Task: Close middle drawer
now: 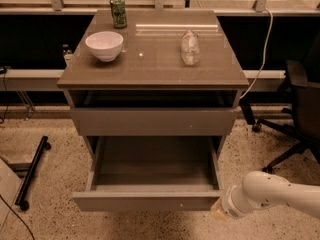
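The middle drawer (pixel 150 201) is pulled far out of the grey-brown cabinet, and its pale grey floor (pixel 155 161) shows bare. The drawer above it (pixel 152 121) stands slightly out under the tabletop. The lowest front is hidden beneath the open drawer. My white arm (pixel 272 196) reaches in from the lower right. My gripper (pixel 219 212) is low at the right end of the middle drawer's front, at or just beside its corner.
On the tabletop (pixel 160 69) stand a white bowl (pixel 104 45), a green can (pixel 118 11) and a clear plastic bottle (pixel 190 47). A black office chair (pixel 300 104) stands at the right. A black wheeled stand leg (pixel 32 171) lies on the floor at the left.
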{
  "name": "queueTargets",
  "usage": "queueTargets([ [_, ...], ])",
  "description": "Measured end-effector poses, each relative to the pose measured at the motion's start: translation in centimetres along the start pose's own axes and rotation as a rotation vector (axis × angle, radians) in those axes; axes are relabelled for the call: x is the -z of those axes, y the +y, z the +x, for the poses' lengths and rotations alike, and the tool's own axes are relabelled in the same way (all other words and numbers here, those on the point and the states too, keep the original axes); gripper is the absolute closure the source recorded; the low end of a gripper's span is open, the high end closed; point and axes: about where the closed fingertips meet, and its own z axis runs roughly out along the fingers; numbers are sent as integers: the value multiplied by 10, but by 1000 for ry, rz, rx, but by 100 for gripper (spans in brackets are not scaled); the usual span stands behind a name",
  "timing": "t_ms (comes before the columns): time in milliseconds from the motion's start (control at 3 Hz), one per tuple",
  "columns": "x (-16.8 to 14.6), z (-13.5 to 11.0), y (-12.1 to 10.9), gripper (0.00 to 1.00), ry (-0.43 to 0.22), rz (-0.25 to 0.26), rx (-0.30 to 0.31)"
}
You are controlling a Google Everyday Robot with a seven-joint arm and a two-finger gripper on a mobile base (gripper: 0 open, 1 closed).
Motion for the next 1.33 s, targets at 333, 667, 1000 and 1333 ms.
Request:
queueTargets([
  [333, 3, -25, -15, 100, -62, 55, 49],
  [667, 2, -51, -30, 100, -123, 73, 96],
  [1000, 2, -72, -47, 100, -174, 92, 127],
  [1333, 2, -88, -66, 100, -218, 109, 140],
])
